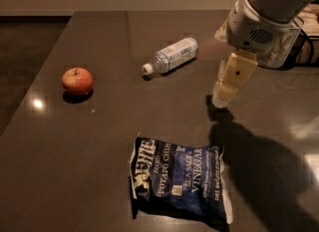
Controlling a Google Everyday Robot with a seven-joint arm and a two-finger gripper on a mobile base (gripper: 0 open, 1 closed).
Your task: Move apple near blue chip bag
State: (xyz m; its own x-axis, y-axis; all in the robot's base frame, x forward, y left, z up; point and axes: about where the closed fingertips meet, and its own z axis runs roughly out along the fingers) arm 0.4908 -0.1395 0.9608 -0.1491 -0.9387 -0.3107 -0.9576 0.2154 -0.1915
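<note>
The apple (77,80) is small, red with yellowish patches, and sits upright on the dark table (99,176) at the left. The blue chip bag (177,178) lies flat near the front middle, white lettering up. My gripper (222,95) hangs from the white arm (264,17) at the right, pointing down well above the table. It is well to the right of the apple and above the bag's far right corner. It holds nothing that I can see.
A clear plastic water bottle (170,55) lies on its side in the middle back, cap toward the apple. A clear container (285,47) stands at the back right behind the arm. The table's left edge runs close to the apple.
</note>
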